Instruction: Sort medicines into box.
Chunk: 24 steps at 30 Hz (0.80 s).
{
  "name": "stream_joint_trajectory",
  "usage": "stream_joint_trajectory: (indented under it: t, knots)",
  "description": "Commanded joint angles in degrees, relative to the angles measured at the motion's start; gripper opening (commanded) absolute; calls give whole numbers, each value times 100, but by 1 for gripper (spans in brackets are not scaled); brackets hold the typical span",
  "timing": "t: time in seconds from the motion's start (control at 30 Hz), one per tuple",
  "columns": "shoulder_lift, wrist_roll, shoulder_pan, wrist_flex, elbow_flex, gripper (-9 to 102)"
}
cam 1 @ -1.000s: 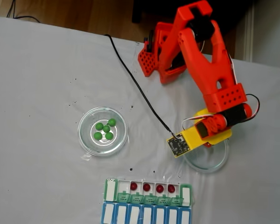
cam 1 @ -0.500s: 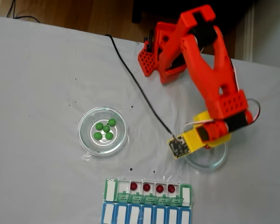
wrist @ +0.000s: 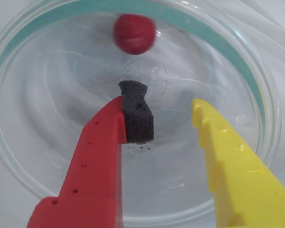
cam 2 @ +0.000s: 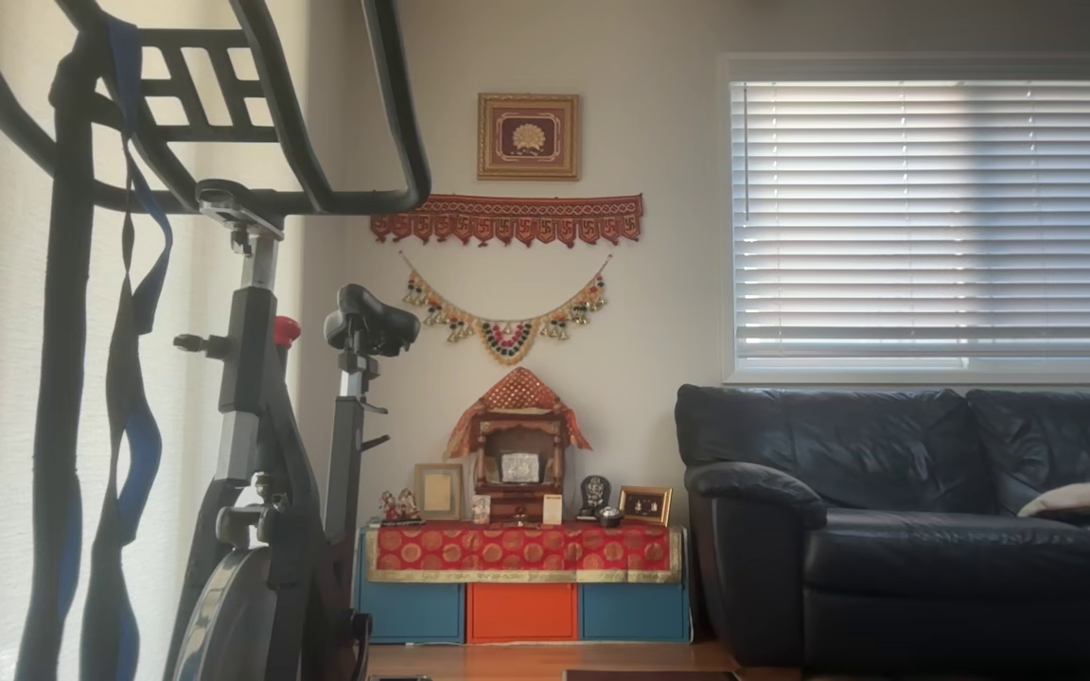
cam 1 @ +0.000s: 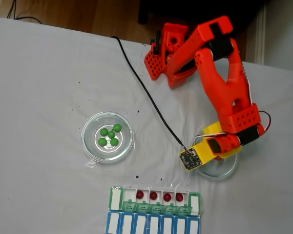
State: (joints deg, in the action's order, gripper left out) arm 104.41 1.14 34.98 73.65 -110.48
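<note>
Gripper [wrist: 166, 114] agape over red ball [wrist: 134, 33]

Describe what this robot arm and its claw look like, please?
The arm is bright orange-red plastic, chunky and blocky, with rows of small holes in some panels. A black cable runs across the white table to a small circuit board on a yellow wrist piece. The gripper has one red finger tipped with black foam and one notched yellow finger.
</note>
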Motion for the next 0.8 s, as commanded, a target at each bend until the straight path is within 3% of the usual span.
stream_joint_trajectory:
  t: [0.0, 0.77]
  knots:
    - [527, 18, -26, 97, 308, 17]
    - [817, -88, -44, 220, 299, 19]
